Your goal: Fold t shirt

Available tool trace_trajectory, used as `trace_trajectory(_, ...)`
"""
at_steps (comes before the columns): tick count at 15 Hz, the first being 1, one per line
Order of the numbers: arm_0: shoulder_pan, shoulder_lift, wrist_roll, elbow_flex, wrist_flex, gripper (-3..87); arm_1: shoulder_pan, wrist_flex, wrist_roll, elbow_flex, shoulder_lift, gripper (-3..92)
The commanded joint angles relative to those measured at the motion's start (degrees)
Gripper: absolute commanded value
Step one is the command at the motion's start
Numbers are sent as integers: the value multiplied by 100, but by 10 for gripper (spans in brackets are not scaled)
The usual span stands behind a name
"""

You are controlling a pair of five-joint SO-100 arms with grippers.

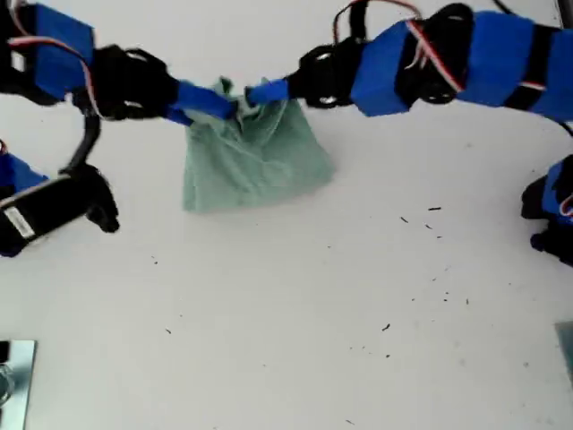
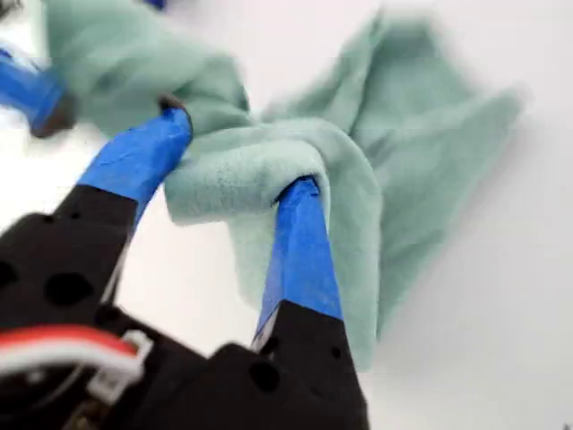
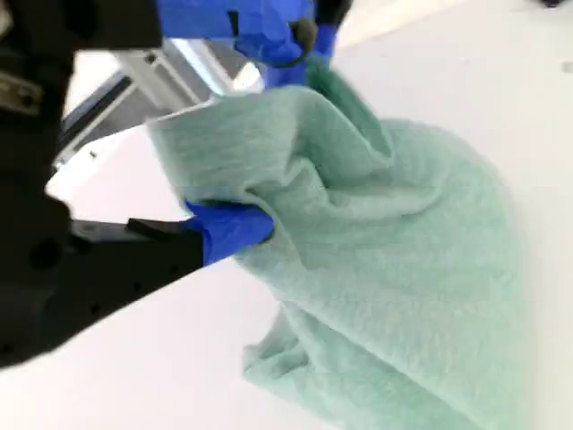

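Observation:
The t shirt (image 1: pixel 251 161) is a bunched, pale mint-green bundle on the white table, lifted at its far edge. In the exterior view one arm's blue gripper (image 1: pixel 215 103) reaches in from the left and another's (image 1: pixel 264 91) from the right, meeting at that raised edge. The wrist views do not show which arm is which. My first gripper (image 2: pixel 237 152) is shut on a thick fold of the t shirt (image 2: pixel 421 170). My second gripper (image 3: pixel 269 210) shows one blue finger (image 3: pixel 228 228) tucked under a fold of the t shirt (image 3: pixel 403 269), its other finger hidden by cloth.
A black and blue arm base (image 1: pixel 54 210) stands at the exterior view's left and another (image 1: pixel 555 210) at its right. A metal plate (image 1: pixel 16 381) lies at the exterior view's lower left. Small dark specks (image 1: pixel 430 215) dot the white table. A metal frame (image 3: pixel 152 76) shows behind the cloth.

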Motion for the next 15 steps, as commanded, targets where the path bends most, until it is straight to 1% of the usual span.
trace_trajectory(1, -677, 2443, -79, 1969, -132, 256, 571, -1072, 475, 2795, 2707, 218)
trace_trajectory(3, -571, 3691, -272, 3516, -413, 248, 747, -809, 747, 4518, 4342, 218)
trace_trajectory(4, -316, 4166, -404, 4122, -624, 243, 721, -615, 967, 5414, 5265, 218)
trace_trajectory(5, 18, 4755, -659, 4676, -853, 219, 562, -431, 1011, 6258, 6346, 218)
trace_trajectory(6, 334, 5493, -896, 5265, -1046, 218, 343, -132, 984, 6855, 7339, 217)
trace_trajectory(7, 519, 6390, -1107, 5906, -1055, 206, 185, 123, 1011, 7233, 8060, 217)
trace_trajectory(8, 791, 7233, -1169, 6354, -1151, 194, 79, 483, 1002, 7400, 8604, 219)
trace_trajectory(9, 932, 7629, -1327, 6636, -1134, 186, 9, 1143, 993, 7436, 9070, 218)
trace_trajectory(10, 1028, 7603, -1468, 6820, -1107, 180, -44, 1670, 976, 7523, 9519, 220)
trace_trajectory(12, 1143, 7901, -1652, 7277, -1090, 168, -176, 2197, 1125, 7752, 9598, 240)
trace_trajectory(14, 1107, 7910, -1679, 7646, -1178, 144, -123, 3050, 1521, 8244, 9598, 224)
trace_trajectory(15, 1028, 7910, -1819, 8024, -1213, 144, -123, 3305, 1670, 8534, 9598, 203)
